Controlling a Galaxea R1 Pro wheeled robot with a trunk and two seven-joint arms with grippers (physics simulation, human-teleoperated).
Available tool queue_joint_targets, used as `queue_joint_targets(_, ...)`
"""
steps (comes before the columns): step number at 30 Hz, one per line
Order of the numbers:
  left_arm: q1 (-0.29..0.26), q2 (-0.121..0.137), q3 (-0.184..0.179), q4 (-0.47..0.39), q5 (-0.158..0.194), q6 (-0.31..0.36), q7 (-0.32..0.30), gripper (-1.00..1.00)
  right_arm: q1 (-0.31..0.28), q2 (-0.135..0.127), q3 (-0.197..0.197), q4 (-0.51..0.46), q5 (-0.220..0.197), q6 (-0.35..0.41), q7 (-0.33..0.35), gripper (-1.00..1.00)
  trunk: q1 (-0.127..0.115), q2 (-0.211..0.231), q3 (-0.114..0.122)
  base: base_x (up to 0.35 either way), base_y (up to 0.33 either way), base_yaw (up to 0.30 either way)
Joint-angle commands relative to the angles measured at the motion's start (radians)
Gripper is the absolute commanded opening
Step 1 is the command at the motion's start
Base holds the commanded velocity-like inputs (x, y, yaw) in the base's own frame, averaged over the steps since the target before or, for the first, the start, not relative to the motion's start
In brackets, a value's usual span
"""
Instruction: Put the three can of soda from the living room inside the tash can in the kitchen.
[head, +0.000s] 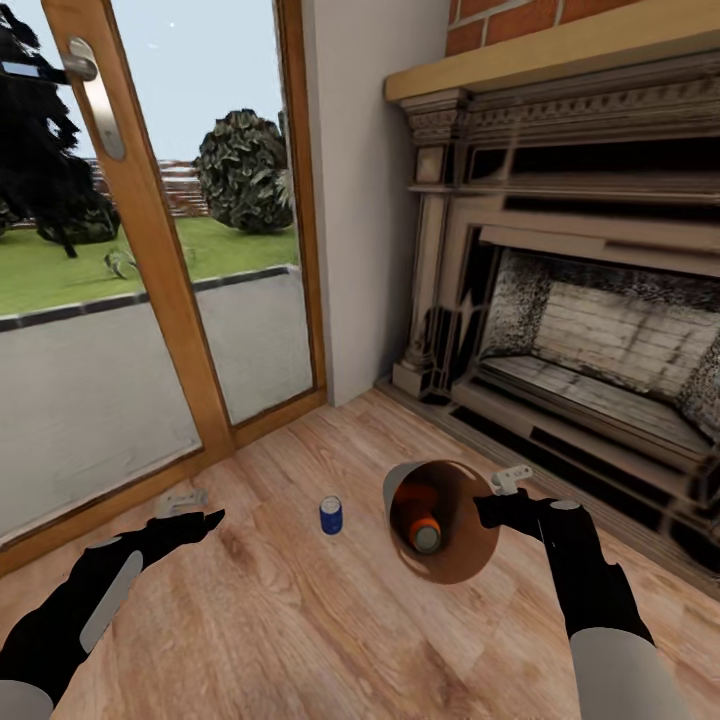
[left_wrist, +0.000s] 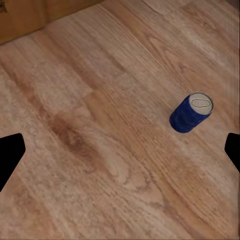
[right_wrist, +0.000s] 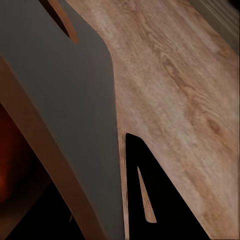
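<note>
The bin (head: 447, 560) is tipped toward the camera above the wood floor (head: 300, 620), in front of the fireplace (head: 590, 300). The right claw (head: 487, 510) is shut tight on its rim. Two orange cans (head: 418, 518) lie inside the bin. The blue can (head: 331, 515) stands upright on the floor, just beside the bin, between the two arms. The left claw (head: 205, 520) hangs over the floor near the blue can, open wide and holding nothing. A glass door (head: 150, 250) stands behind.
</note>
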Motion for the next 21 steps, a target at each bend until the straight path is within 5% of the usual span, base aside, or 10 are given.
queue_joint_targets(1,0.000,0.000,0.000,0.000,0.000,0.000,0.000,1.00,0.000,0.000,0.000,-0.001,-0.016,0.004,0.005,-1.00,0.000,0.000,0.000,0.000,0.000,-0.232)
queue_joint_targets(11,0.000,0.000,0.000,0.000,0.000,-0.001,0.000,1.00,0.000,0.001,-0.001,-0.002,-0.018,0.002,0.005,-1.00,0.000,0.000,-0.001,0.000,0.000,-0.202)
queue_joint_targets(15,0.000,0.000,0.000,0.000,0.000,-0.003,0.000,1.00,0.000,-0.002,-0.031,-0.004,-0.086,0.001,0.006,-1.00,0.000,0.000,-0.001,0.000,0.000,-0.026)
queue_joint_targets(21,0.000,0.000,0.000,0.000,0.000,-0.003,0.000,1.00,0.000,0.000,-0.035,-0.010,-0.108,0.004,0.005,-1.00,0.000,0.000,-0.001,0.000,0.000,-0.040)
